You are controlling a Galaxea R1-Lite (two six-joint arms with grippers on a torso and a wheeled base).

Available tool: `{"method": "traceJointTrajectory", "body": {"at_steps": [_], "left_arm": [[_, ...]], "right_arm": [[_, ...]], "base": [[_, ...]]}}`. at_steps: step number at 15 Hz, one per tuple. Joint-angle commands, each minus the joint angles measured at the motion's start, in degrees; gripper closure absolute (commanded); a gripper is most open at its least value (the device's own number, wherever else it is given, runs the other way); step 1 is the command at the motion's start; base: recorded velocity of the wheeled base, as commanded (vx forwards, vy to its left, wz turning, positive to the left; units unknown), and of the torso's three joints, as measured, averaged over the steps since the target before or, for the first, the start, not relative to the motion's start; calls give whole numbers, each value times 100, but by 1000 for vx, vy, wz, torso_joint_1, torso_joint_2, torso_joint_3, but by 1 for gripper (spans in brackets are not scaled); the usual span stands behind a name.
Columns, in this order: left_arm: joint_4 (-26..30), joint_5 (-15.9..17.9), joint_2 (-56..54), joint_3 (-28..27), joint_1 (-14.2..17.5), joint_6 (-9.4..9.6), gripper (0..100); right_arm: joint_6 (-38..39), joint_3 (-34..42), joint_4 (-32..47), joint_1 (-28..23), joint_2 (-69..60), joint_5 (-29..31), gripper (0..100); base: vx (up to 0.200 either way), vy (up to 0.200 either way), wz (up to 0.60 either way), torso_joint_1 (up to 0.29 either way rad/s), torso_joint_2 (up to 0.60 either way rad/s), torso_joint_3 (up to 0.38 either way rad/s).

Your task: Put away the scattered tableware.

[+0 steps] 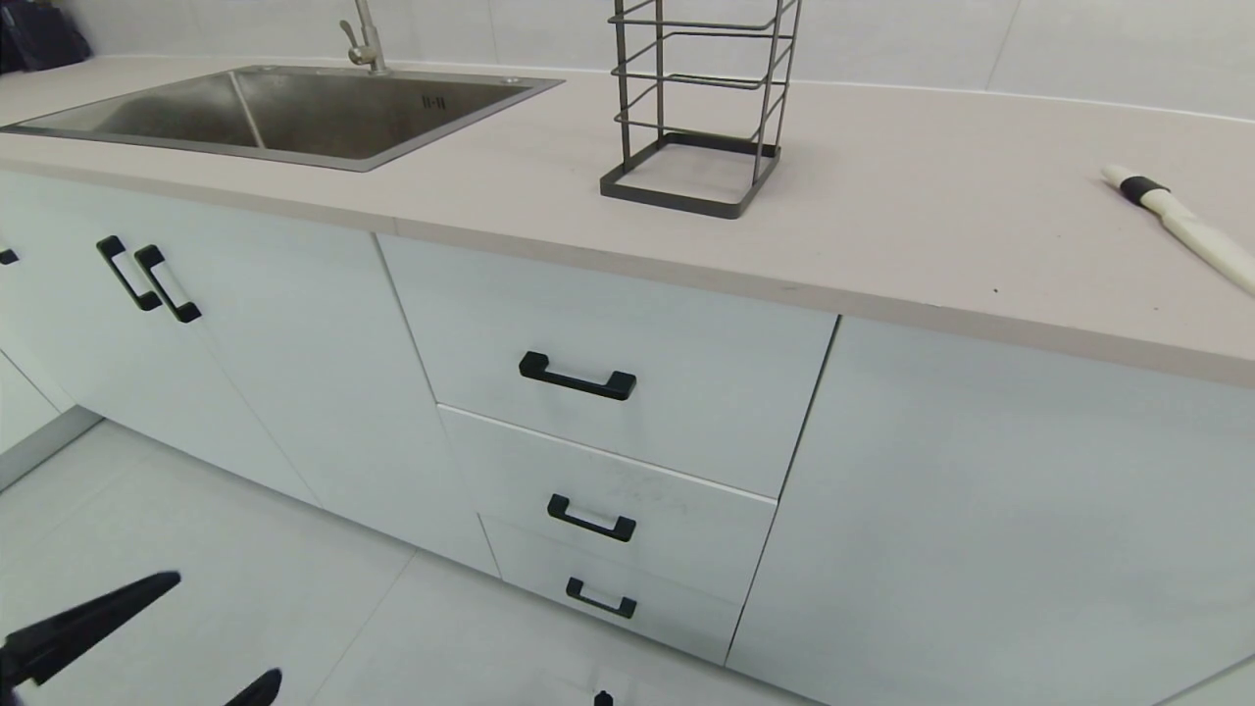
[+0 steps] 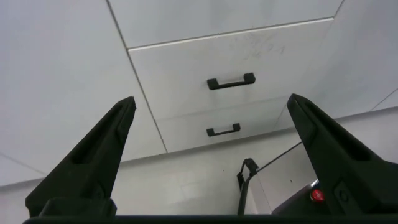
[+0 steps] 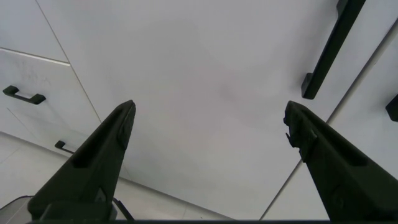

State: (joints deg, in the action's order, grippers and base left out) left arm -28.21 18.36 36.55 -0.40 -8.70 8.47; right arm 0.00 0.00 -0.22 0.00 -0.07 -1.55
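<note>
Lying on the countertop, a cream utensil bears a black band.

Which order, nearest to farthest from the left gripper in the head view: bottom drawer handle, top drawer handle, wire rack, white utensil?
From the left gripper, low left:
1. Bottom drawer handle, lowest in the drawer stack.
2. Top drawer handle, higher in that stack.
3. Wire rack, on the counter above.
4. White utensil, counter's far right.
</note>
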Motion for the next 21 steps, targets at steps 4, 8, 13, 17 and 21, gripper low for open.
{"method": "traceJointTrajectory", "body": {"at_steps": [4, 8, 13, 17, 21], "left_arm": [[2979, -438, -3628, -144, 879, -557, 0], [2821, -623, -3637, -100, 870, -962, 0], [2812, -605, -3637, -100, 870, -1181, 0], [2821, -579, -3637, -109, 870, -1172, 0], [2821, -597, -3637, -109, 870, -1313, 0]], "right_arm": [[0, 0, -4, -9, 7, -3, 0], [18, 0, 4, -9, 7, -3, 0], [35, 0, 13, 0, 7, -3, 0], [18, 0, 13, 0, 7, -3, 0], [18, 0, 13, -9, 7, -3, 0]], "base": [[0, 0, 0, 0, 0, 0], [0, 0, 0, 0, 0, 0], [0, 0, -600, -1, 2, 4], [0, 0, -150, 1, -1, -1], [100, 0, 0, 1, 0, 1]]}}
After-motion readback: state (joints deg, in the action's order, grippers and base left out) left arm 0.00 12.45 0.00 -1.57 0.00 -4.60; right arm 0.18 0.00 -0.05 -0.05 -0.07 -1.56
